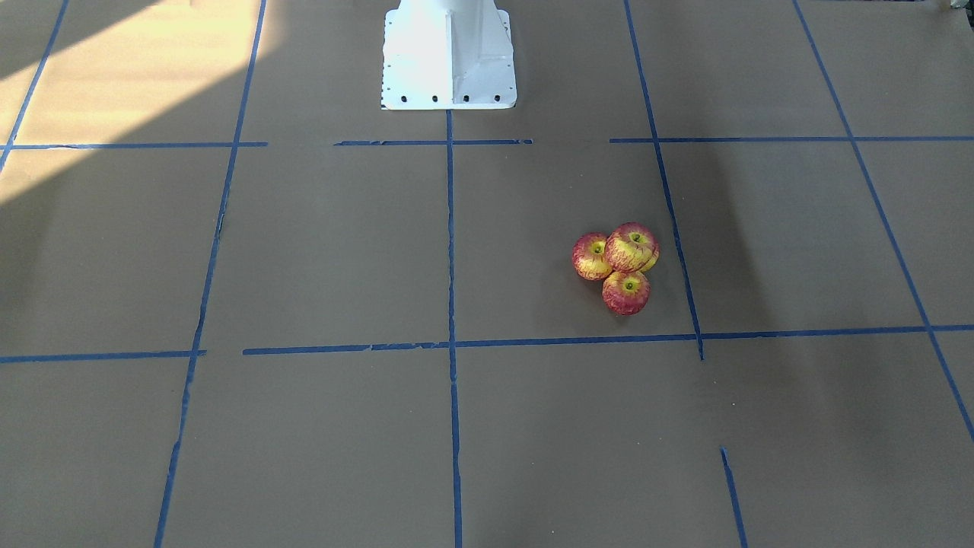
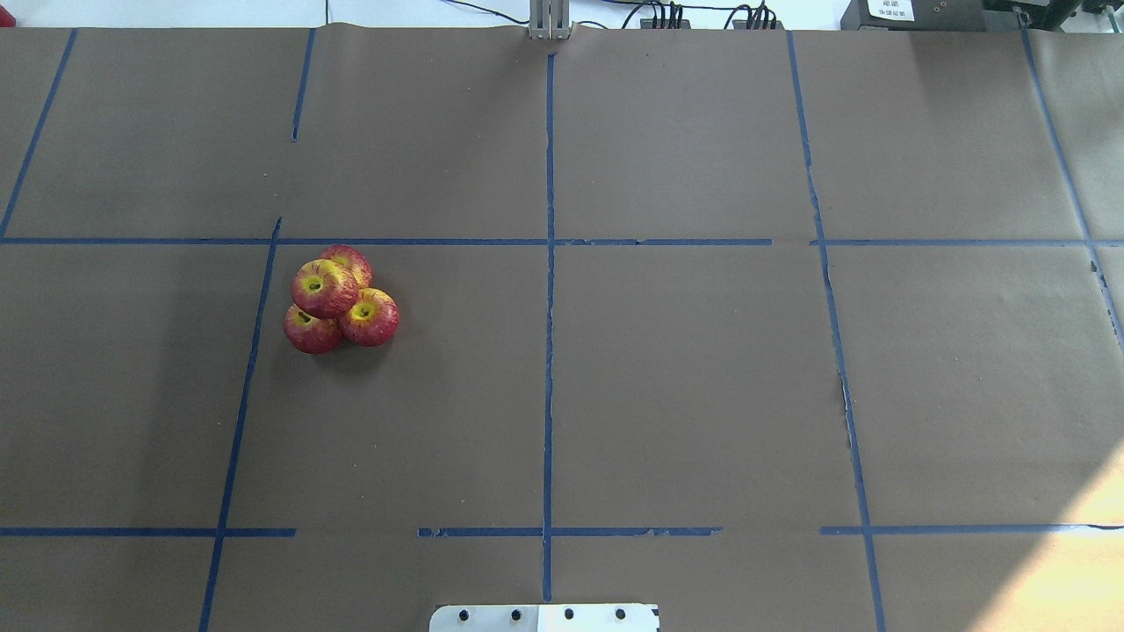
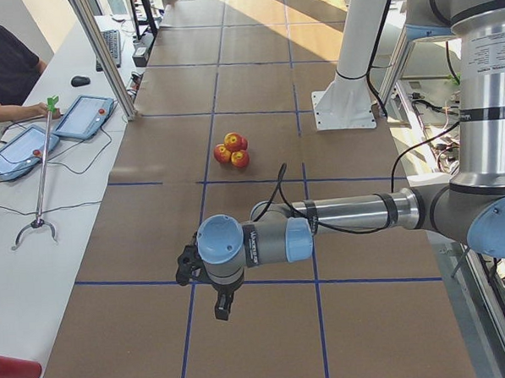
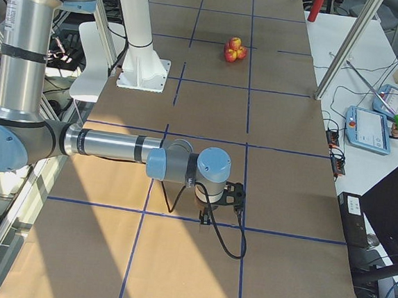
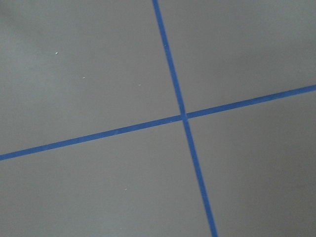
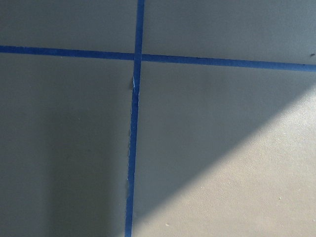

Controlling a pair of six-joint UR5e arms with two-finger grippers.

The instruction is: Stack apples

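Observation:
The apples sit in one tight cluster on the brown paper, left of centre in the overhead view. Three apples lie on the table and touch each other. The fourth apple (image 2: 325, 288) rests on top of them, dimple up. The cluster also shows in the front view (image 1: 620, 266), the left side view (image 3: 232, 149) and the right side view (image 4: 234, 49). My left gripper (image 3: 185, 267) hovers over the table far from the apples. My right gripper (image 4: 239, 194) hovers at the opposite end. Both show only in side views, so I cannot tell if they are open or shut.
The white robot pedestal (image 1: 449, 57) stands at the table's middle edge. Blue tape lines (image 2: 549, 263) grid the paper. Tablets (image 3: 83, 116) and a grabber stick (image 3: 40, 170) lie on the side bench, where a person sits.

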